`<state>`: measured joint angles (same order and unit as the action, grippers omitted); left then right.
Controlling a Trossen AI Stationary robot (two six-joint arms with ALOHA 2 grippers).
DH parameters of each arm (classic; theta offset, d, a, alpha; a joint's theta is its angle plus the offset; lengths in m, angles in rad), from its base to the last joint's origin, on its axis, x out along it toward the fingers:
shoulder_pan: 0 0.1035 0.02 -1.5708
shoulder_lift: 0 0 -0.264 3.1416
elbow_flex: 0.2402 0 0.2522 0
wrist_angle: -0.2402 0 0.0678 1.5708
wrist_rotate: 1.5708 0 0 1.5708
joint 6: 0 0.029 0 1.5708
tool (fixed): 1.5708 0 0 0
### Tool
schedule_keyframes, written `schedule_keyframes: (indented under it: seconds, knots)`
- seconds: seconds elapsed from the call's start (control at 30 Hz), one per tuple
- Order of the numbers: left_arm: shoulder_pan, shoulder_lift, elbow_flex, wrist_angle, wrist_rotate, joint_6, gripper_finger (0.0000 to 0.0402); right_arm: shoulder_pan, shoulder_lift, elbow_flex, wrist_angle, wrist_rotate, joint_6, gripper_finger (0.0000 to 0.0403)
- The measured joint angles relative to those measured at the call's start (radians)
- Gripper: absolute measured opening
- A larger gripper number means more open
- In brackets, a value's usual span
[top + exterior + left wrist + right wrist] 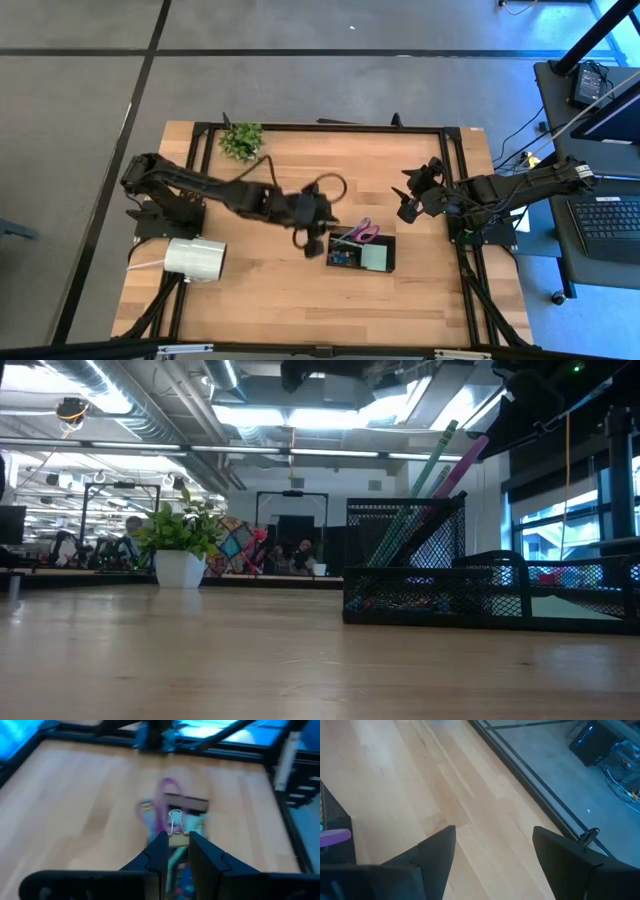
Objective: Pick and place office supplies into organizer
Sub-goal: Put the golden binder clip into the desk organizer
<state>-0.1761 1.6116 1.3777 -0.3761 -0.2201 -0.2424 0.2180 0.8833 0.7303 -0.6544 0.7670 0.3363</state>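
We are looking down on a wooden table (260,290) with both arms reaching in over it. Our left arm is stretching from the table's left edge toward the middle, and our left gripper (312,243) is hanging just beside the left side of the organizer (361,254), a low black mesh tray. In the left wrist view that gripper (176,845) is pinching a small binder clip (175,831) — its tan body is sitting between the nearly closed fingertips, its wire handles standing up ahead of them — and the organizer (186,804) is lying directly beyond the clip, blurred. The purple-handled scissors (364,232) are already resting in the organizer, their handles poking out on the side away from our left gripper, and a pale green sticky-note pad (376,258) is filling the compartment farthest from it. From table height, pens (432,472) are leaning up out of the organizer's (480,595) tall section. Our right gripper (408,205) is waiting off the organizer's far-right corner with fingers (432,851) spread wide and holding nothing, only bare wood ahead. Behind our left gripper, toward the table's left edge, a big white roll (194,258) is lying, and a small green plant (241,140) is standing at the far edge — well apart from either gripper.
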Motion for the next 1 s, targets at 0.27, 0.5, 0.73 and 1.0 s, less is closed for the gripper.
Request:
schedule_keyframes:
  seconds: [0.27, 0.5, 0.73, 1.0]
  knots:
    - [-0.131, 0.085, 0.0, 0.128, -0.08, 0.021, 0.0059, 0.0, 0.0, 0.0, -0.002, -0.001, 0.048, 0.0268]
    - [-0.165, 0.193, 0.001, 0.184, -0.11, 0.021, 0.0059, 0.0, 0.0, 0.0, -0.006, -0.008, 0.069, 0.0268]
    - [-0.149, 0.293, 0.002, 0.193, -0.122, 0.02, 0.0059, 0.0, 0.0, 0.0, -0.012, -0.01, 0.077, 0.0268]
    - [-0.134, 0.364, 0.002, 0.183, -0.116, -0.009, 0.0059, 0.0, 0.0, 0.0, -0.033, -0.01, 0.074, 0.0268]
